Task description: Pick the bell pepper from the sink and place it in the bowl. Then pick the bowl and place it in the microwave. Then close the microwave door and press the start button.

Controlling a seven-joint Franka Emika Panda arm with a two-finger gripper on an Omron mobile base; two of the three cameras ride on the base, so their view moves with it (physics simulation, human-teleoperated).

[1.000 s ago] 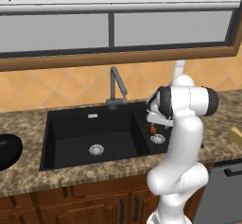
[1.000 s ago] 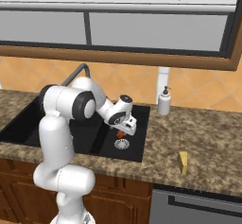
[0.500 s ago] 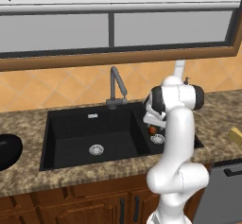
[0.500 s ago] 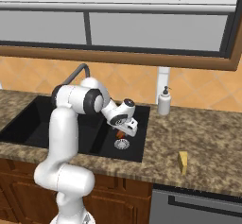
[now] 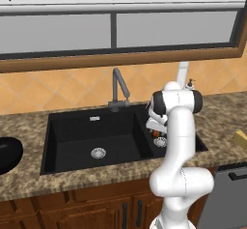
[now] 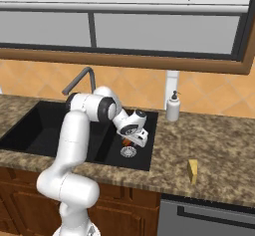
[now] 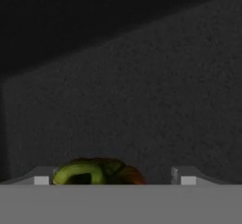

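Orange-red against matte black, the bell pepper (image 5: 155, 134) sat in the sink's (image 5: 72, 141) small basin under the end effector (image 5: 157, 131). The right base view placed it beside the drain (image 6: 128, 152). In the hand view, wide jaws straddled it; closing squarely, low, seemed best.

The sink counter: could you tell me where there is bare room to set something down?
Free granite lies between the soap dispenser and the yellow wedge, right of the sink. The large basin floor around its drain is bare too. The small basin is crowded: the gripper straddles the bell pepper by that drain. The bowl takes the far left counter.
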